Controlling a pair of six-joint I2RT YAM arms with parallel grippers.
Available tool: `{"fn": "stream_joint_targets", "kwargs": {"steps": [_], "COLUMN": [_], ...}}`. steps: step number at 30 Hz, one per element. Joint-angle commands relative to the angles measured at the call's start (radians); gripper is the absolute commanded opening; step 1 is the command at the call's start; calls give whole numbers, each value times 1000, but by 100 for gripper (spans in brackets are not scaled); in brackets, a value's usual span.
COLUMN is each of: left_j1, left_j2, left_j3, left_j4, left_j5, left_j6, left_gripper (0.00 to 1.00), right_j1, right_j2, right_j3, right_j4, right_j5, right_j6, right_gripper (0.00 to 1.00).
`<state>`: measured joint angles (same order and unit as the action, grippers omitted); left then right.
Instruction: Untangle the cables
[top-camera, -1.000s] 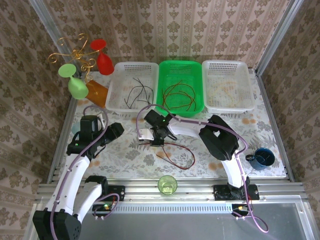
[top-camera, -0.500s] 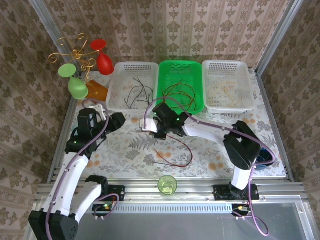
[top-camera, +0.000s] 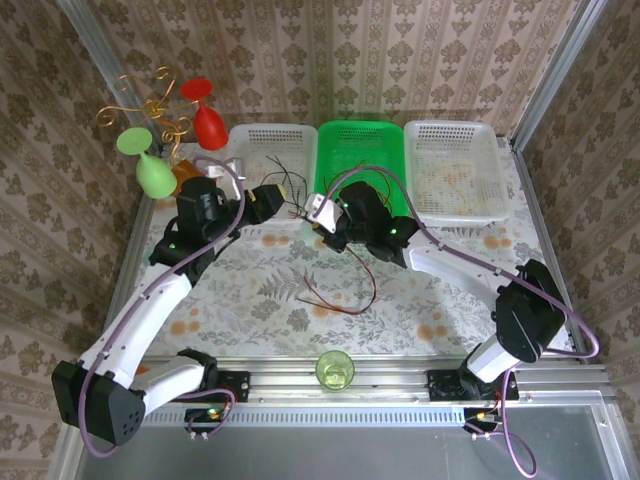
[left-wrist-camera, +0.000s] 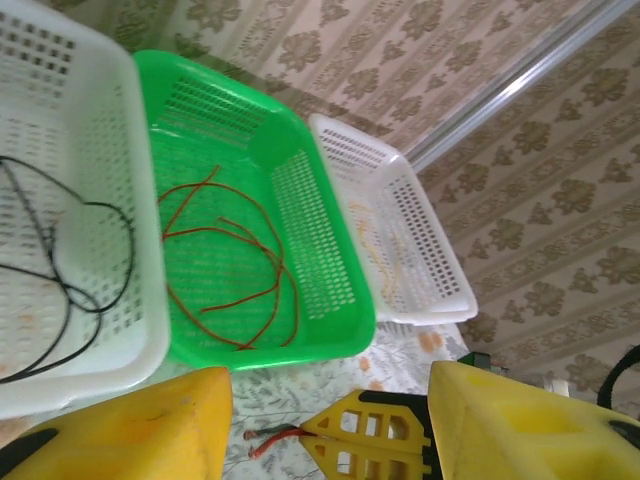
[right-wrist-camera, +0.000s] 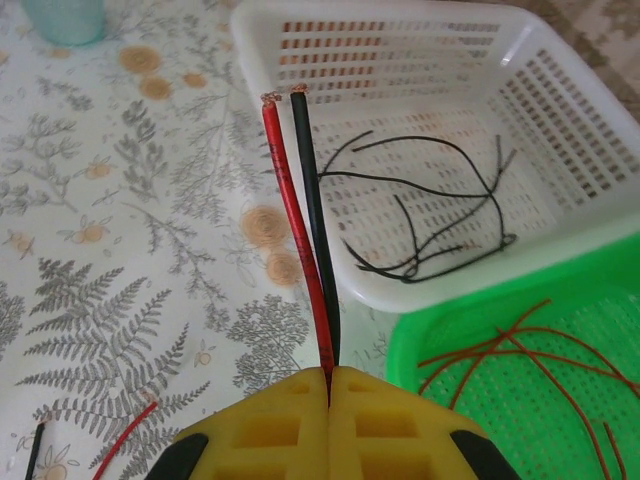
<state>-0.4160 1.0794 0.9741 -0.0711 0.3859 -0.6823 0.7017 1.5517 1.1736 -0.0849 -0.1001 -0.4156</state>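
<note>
At the far side of the flowered table (top-camera: 250, 300), the right gripper (right-wrist-camera: 330, 385) is clamped on two of the cables, a red cable (right-wrist-camera: 288, 215) and a black cable (right-wrist-camera: 314, 215). They are pinched side by side between its closed yellow fingers (right-wrist-camera: 270, 425). The free ends of the pair point toward the left white basket (right-wrist-camera: 560, 100), where more black cables (right-wrist-camera: 420, 183) lie curled. Seen from above, the rest of the held pair trails down onto the table in a loose loop (top-camera: 345, 311).

The left gripper (top-camera: 278, 202) hovers just beside the right one, over the front edge of the same basket. Its yellow pads (left-wrist-camera: 130, 430) are spread wide apart and hold nothing.

Red cables (left-wrist-camera: 230, 270) curl in the green basket (left-wrist-camera: 310, 210) in the middle. Thin orange-yellow cables (left-wrist-camera: 385, 240) lie in the right white basket (left-wrist-camera: 420, 250). A green glass (top-camera: 335, 368) stands at the table's near edge and a blue cup (top-camera: 525, 315) at its right side.
</note>
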Motion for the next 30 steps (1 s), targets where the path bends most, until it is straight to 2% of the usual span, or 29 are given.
{"fn": "stream_joint_targets", "kwargs": {"steps": [1,5,6,10,13,16,20,30], "left_j1": [-16,-34,-76,-121,-143,-153,-162,-199], "left_j2": [27,68,77,115,160,230,327,393], "left_j3": [35,24,33,25,9,-16,-9,5], "left_j4": [135,247,241,325,465,668,848,904], "left_j5": [56,122,127,147,186,284,344,324], "left_j6": [-32,-38,-13,-10,-38,-66,-134,-128], "left_gripper": [55,54,54,54,53,53,48,43], "right_j1": [-56,-90,-91,-101,-115,-129,-140,-145], "right_j2": [-80,-148,-153,-225,-265,-301,-344,-384], "right_j3": [-48,-114,-122,-153,-183,-202,-230,-251], "right_j4": [102,200,206,239,277,284,283,240], "right_j5": [18,17,37,63,79,83,95,100], "right_j6": [177,293,305,369,436,488,541,555], "right_gripper": [0,0,0,0,0,0,0,0]}}
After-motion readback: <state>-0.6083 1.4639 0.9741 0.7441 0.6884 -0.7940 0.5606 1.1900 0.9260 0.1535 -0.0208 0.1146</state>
